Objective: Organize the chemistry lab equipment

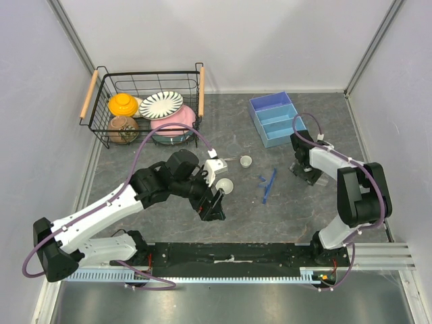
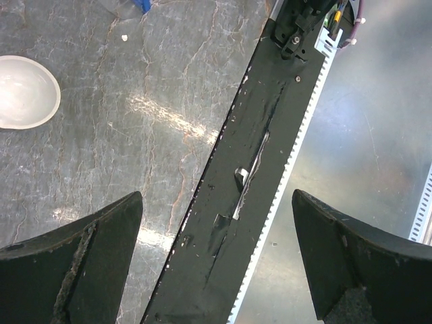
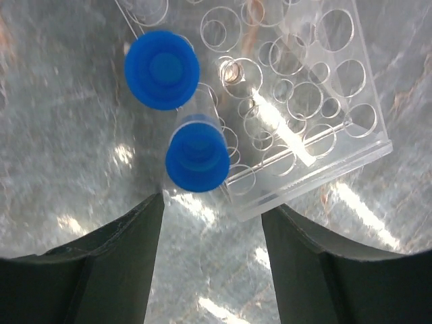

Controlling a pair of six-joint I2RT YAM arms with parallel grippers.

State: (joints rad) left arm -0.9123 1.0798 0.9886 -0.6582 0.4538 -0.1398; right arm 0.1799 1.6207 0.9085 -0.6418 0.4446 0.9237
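The clear plastic tube rack (image 3: 317, 115) stands on the grey table, with two blue-capped tubes upright in it (image 3: 162, 69) (image 3: 197, 156). My right gripper (image 3: 210, 260) is open and empty just above the rack's near corner; in the top view it sits at the right (image 1: 307, 172). My left gripper (image 1: 214, 204) is open and empty, raised over the table's front middle. The white dome-shaped dish (image 1: 223, 185) lies beside it, also in the left wrist view (image 2: 23, 91). The tiny white cup (image 1: 246, 161) and the blue stick tools (image 1: 268, 183) lie mid-table.
A blue three-part tray (image 1: 275, 118) stands at the back right. A black wire basket (image 1: 101, 125) with striped, pink and orange crockery stands at the back left. White walls close in the table on three sides.
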